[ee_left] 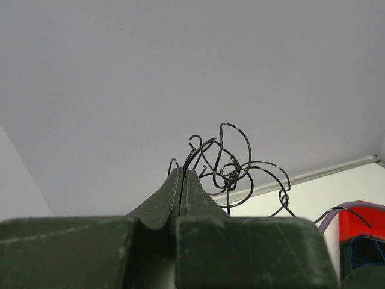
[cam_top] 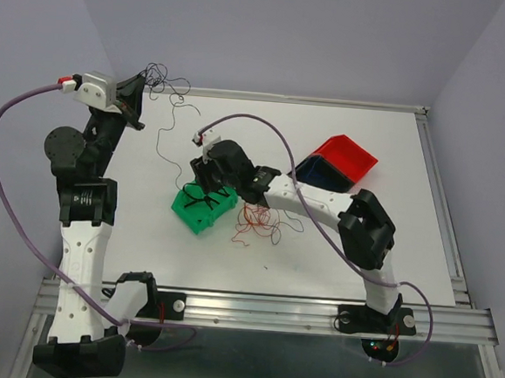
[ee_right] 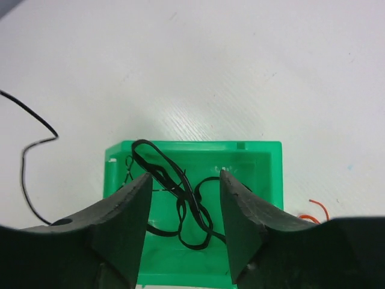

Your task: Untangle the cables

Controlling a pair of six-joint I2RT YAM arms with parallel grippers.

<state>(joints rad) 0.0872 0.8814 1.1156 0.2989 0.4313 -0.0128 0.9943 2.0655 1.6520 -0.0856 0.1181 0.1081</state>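
Note:
Thin black cables [ee_left: 236, 170] form a curly tangle that my left gripper [ee_left: 182, 173] pinches at one end, its jaws pressed together. In the top view this gripper [cam_top: 143, 91] is raised at the table's far left with the tangle [cam_top: 166, 81] hanging beside it. One strand [cam_top: 164, 138] trails down toward the table. My right gripper [ee_right: 185, 178] stands open above a green bin [ee_right: 198, 146], and a looped black cable [ee_right: 194, 208] lies loose in the bin between the fingers. Red cables [cam_top: 255, 221] lie curled on the table right of the green bin [cam_top: 200, 209].
A red bin [cam_top: 348, 156] and a dark blue bin [cam_top: 315, 171] sit together at the right back of the table. A black strand [ee_right: 35, 146] from the tangle hangs left of the green bin. A purple hose [cam_top: 266, 129] arches over the table's middle.

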